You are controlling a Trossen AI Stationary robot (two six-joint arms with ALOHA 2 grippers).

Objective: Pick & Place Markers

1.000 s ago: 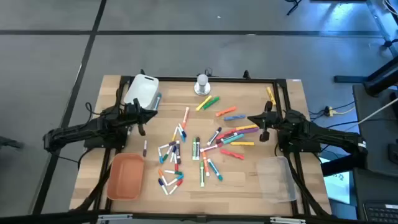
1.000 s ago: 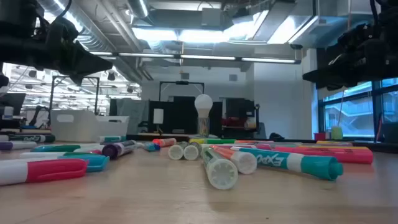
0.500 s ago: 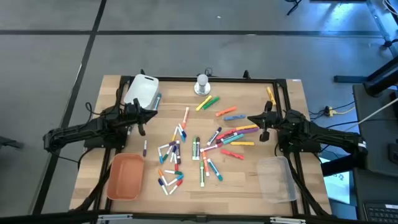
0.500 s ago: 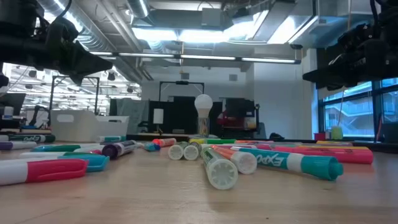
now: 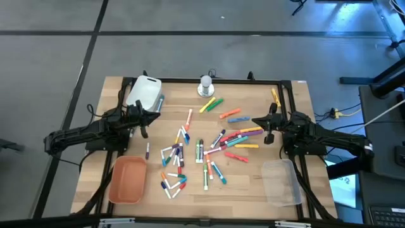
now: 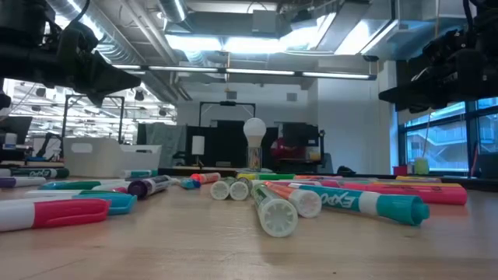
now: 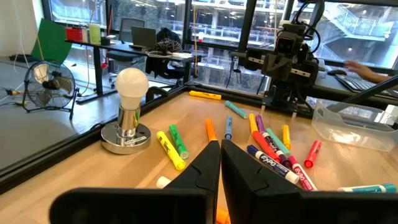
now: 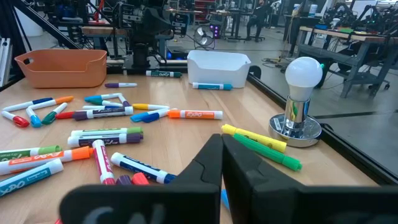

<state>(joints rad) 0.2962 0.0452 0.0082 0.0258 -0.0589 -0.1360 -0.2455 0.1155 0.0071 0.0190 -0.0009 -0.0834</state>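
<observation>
Markers (image 5: 205, 149) lie scattered across the middle of the counter (image 5: 247, 183), none in a gripper. Left gripper (image 5: 144, 130) hangs above the counter's left side beside the white tray (image 5: 144, 92), fingers closed, empty. Right gripper (image 5: 268, 135) hangs at the right edge of the scatter, likewise closed and empty. Orange tray (image 5: 128, 180) and clear tray (image 5: 281, 182) sit at the near corners (a bulb-shaped lamp (image 5: 205, 85) stands at the far edge).
</observation>
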